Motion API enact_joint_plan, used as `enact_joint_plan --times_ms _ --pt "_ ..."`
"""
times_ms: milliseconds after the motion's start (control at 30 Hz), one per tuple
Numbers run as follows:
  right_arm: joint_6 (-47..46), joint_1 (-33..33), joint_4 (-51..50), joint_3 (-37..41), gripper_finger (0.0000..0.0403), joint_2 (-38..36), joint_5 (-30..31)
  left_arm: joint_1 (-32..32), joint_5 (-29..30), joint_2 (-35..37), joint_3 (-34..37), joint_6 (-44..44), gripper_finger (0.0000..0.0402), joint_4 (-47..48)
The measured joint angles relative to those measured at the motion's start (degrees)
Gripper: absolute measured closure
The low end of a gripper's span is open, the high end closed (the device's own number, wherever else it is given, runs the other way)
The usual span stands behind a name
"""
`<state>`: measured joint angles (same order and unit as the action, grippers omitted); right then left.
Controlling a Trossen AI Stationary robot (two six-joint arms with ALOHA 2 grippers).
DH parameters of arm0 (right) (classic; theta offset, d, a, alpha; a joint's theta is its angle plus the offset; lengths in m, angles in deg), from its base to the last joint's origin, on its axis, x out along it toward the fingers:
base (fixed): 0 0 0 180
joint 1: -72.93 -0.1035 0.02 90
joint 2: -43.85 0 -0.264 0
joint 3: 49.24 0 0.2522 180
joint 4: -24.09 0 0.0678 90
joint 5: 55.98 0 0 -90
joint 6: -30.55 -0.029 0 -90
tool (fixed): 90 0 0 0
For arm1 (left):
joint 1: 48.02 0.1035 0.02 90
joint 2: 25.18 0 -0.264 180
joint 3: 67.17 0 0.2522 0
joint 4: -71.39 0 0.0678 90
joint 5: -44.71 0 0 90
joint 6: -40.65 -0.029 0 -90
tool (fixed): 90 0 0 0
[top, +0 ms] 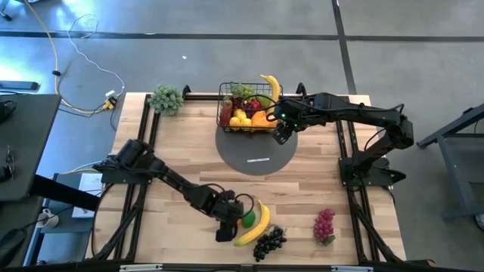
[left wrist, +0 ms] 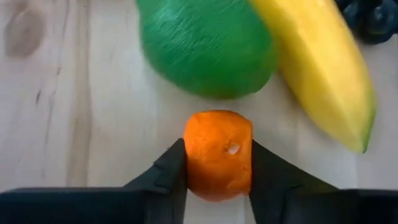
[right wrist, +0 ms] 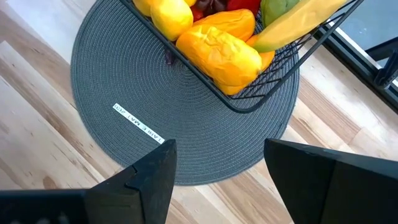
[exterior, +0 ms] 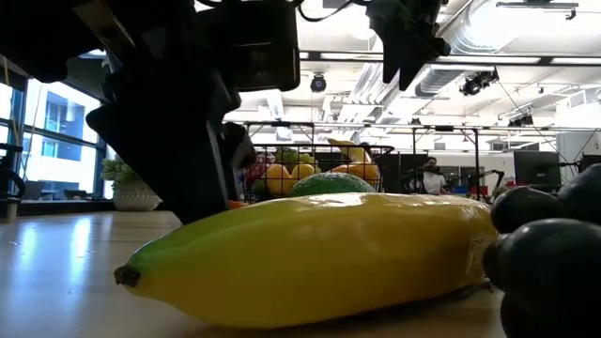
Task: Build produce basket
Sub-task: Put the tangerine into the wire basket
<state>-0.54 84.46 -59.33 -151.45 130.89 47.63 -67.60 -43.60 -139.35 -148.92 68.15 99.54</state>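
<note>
The black wire basket (top: 246, 109) stands on the grey round mat (top: 257, 151) at the table's far middle. It holds lemons, a pepper, grapes and a banana (top: 271, 85) that sticks out. My right gripper (top: 281, 134) hovers open beside the basket's right near corner, over the mat (right wrist: 186, 106). My left gripper (top: 229, 219) is near the near edge, shut on a small orange piece (left wrist: 217, 155). Just past it lie a green avocado (left wrist: 205, 46), a banana (left wrist: 317, 68) and black grapes (top: 268, 242). Purple grapes (top: 324, 225) lie farther right. My left gripper pinches the small orange piece between its two fingers (left wrist: 171, 171), one on each side of it (left wrist: 193, 155). The fingers come from above, pointing down at the table. Whether the piece rests on the wood or is lifted, I cannot tell.
A pale green leafy bunch (top: 166, 98) sits at the table's far left corner. The banana (exterior: 310, 253) and black grapes (exterior: 549, 253) crowd the near edge. Bare wood lies between the mat and the near fruits, and on the table's left half.
</note>
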Motion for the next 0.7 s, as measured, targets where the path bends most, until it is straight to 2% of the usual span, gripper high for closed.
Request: enact_joint_plan --times_ms 433,700 --pt "0.02 0.09 -0.48 0.00 0.0178 0.00 -0.02 5.28 4.01 8.55 0.24 -2.66 0.0296 13.05" --pt "-0.98 0.09 -1.02 0.00 0.0178 0.00 1.21 13.68 6.07 16.08 0.13 -8.12 0.0294 15.23"
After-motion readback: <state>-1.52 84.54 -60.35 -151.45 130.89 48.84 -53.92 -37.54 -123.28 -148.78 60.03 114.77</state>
